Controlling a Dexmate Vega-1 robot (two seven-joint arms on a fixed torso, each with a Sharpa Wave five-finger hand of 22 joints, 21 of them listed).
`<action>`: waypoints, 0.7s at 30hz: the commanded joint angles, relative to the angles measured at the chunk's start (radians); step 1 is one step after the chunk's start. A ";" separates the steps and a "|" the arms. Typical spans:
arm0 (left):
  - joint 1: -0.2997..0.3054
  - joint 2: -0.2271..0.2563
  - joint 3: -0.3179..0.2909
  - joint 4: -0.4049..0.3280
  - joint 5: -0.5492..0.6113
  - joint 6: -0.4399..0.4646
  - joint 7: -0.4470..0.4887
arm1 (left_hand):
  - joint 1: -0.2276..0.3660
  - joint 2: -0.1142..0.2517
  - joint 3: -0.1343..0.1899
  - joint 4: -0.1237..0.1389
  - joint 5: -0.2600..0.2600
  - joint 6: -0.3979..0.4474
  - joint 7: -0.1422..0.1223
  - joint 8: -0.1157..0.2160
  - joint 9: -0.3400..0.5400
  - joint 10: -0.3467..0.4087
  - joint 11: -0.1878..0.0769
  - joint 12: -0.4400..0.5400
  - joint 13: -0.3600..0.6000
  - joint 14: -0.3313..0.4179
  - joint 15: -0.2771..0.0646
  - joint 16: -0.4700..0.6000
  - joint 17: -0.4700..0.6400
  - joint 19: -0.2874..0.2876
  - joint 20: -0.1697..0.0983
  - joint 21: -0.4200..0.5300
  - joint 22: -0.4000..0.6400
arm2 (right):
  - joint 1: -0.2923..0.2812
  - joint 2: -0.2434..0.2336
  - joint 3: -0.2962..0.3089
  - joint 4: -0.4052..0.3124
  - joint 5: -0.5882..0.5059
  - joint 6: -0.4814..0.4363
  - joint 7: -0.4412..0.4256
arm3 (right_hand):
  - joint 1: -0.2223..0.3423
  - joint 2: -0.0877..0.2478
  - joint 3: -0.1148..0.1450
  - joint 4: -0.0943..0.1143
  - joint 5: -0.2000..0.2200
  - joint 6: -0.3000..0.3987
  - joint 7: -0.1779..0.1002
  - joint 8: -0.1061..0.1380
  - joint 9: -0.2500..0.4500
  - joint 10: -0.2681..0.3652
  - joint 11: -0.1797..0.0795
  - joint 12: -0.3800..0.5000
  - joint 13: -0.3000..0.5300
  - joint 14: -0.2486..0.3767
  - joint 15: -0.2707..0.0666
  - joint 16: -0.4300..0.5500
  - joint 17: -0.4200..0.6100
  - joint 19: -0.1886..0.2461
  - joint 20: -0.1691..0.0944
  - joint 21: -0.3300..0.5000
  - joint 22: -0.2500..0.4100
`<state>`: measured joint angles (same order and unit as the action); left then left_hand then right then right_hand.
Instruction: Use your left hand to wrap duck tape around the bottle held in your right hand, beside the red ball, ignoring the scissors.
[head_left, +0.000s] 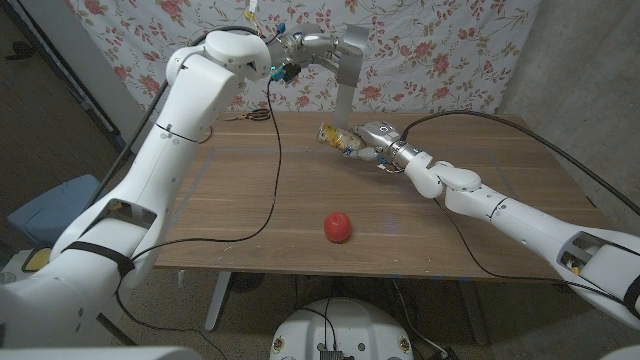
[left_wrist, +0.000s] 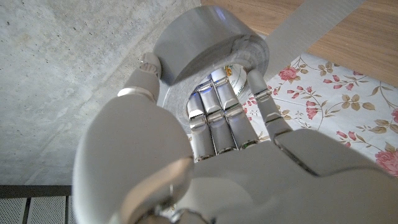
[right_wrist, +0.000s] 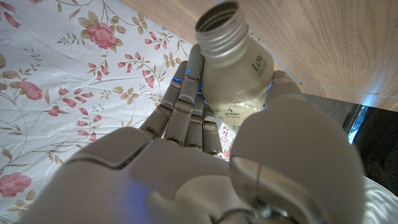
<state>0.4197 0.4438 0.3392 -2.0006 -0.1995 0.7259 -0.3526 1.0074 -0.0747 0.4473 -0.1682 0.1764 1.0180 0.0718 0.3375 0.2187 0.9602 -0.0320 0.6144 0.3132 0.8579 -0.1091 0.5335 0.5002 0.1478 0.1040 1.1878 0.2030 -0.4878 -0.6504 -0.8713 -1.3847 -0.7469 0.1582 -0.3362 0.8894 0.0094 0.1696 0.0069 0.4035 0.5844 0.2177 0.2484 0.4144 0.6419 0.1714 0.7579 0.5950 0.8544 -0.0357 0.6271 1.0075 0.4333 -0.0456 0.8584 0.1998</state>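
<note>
The right hand (head_left: 372, 139) is raised over the far half of the desk (head_left: 250, 215), a little right of its middle, and grips the bottle (head_left: 337, 138). The bottle lies roughly level in the grasp, clear of the desktop, its open threaded neck pointing back toward the right arm. In the right wrist view the fingers (right_wrist: 186, 102) are wrapped round the pale labelled body of the bottle (right_wrist: 233, 68), and no cap is on the mouth.

The left hand (head_left: 300, 45) is held high above the far edge of the desk, against the flowered cloth (head_left: 440, 50) hung behind. It holds the roll of grey duck tape (head_left: 352, 40). In the left wrist view the fingers (left_wrist: 214, 112) pass through the core of the roll (left_wrist: 205, 46) and the thumb presses on its outer face. A strip of tape (head_left: 345, 95) hangs straight down from the roll to the bottle below; whether its end is stuck to the bottle I cannot tell.

The red ball (head_left: 338, 226) sits on the desk near the front edge, about midway along it, well apart from the bottle. The scissors (head_left: 247, 116) lie at the far edge, toward the far left corner, partly behind the left arm.
</note>
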 joint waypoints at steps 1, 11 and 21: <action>0.062 0.021 -0.029 -0.104 -0.025 0.011 0.016 | 0.223 0.208 -0.001 0.000 0.000 0.018 0.025 -0.005 0.001 0.134 -0.118 -0.003 0.181 0.015 -0.106 -0.005 0.002 0.007 0.003 0.009 0.004 | -0.005 0.001 -0.002 -0.022 -0.008 -0.023 0.002 | 0.126 0.130 0.051 0.058 0.006 0.444 -0.313 0.002 0.003 0.299 -0.246 0.004 0.008 0.070 -0.184 -0.005 0.004 -0.001 -0.100 0.012 0.001; 0.138 0.011 -0.062 -0.189 -0.050 0.043 0.067 | 0.232 0.203 -0.004 -0.003 -0.001 0.025 0.028 -0.009 0.000 0.145 -0.116 -0.011 0.171 0.026 -0.106 -0.006 0.001 0.014 -0.002 0.019 0.002 | 0.007 0.023 0.006 -0.009 -0.008 -0.051 -0.014 | 0.128 0.131 0.047 0.061 0.007 0.445 -0.313 -0.001 0.005 0.299 -0.246 0.002 0.010 0.072 -0.184 -0.008 0.011 -0.003 -0.101 0.016 0.001; 0.207 -0.020 -0.072 -0.216 -0.077 0.055 0.117 | 0.238 0.199 -0.008 -0.004 -0.002 0.031 0.033 -0.012 -0.001 0.154 -0.110 -0.018 0.165 0.031 -0.104 -0.007 0.003 0.022 0.001 0.028 0.001 | 0.027 0.042 0.019 0.011 -0.010 -0.097 -0.045 | 0.132 0.131 0.044 0.065 0.008 0.448 -0.311 -0.004 0.007 0.300 -0.245 0.001 0.012 0.074 -0.184 -0.012 0.018 -0.004 -0.101 0.021 0.000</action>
<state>0.5593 0.4473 0.2821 -2.1746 -0.2400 0.7572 -0.2987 1.0219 -0.0889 0.4418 -0.1710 0.1763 1.0327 0.0864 0.3271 0.2188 0.9820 -0.0250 0.6015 0.3292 0.8812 -0.1143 0.5254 0.4989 0.1574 0.1052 1.2106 0.2041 -0.4841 -0.6330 -0.8686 -1.3964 -0.7521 0.1003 -0.3539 0.8894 0.0094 0.1612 0.0153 0.4070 0.5845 0.2177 0.2425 0.4201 0.6420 0.1714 0.7519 0.6026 0.8574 -0.0332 0.6174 1.0214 0.4334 -0.0455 0.8738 0.2000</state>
